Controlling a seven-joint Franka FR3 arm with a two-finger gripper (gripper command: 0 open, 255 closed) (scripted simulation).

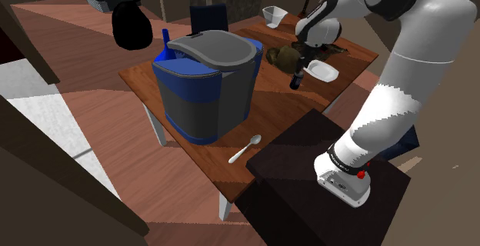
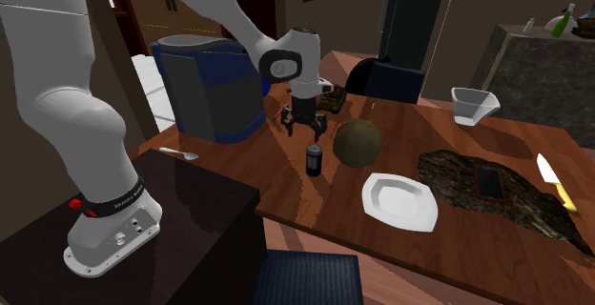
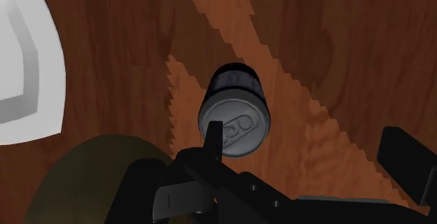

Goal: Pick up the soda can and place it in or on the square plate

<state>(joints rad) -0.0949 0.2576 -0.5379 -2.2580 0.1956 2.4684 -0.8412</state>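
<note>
Brown wooden surface [image 2: 324, 203] carries a big blue-and-grey lidded bin [image 2: 205, 89], well apart from the can [image 2: 315, 159]. An olive round lump [image 2: 357, 143] sits just beside the can. The white square plate [image 2: 400, 200] lies near the can, not touching it. The dark can stands upright on the surface, directly under the gripper [image 2: 303, 132], whose fingers [image 3: 212, 137] are spread and clasp nothing.

The counter [image 3: 336, 61] is reddish-brown wood with plain grain and a faint sheen. The soda can [image 3: 234, 110] has a dark, smooth body and a dull grey metal top. The square plate [image 2: 400, 200] is white, smooth and lightly glossy. The spoon [image 1: 246, 149] looks like pale metal. The pincer [image 2: 305, 130] is matt black. The mat [image 2: 520, 193] is dark, mottled and rough-looking.
</note>
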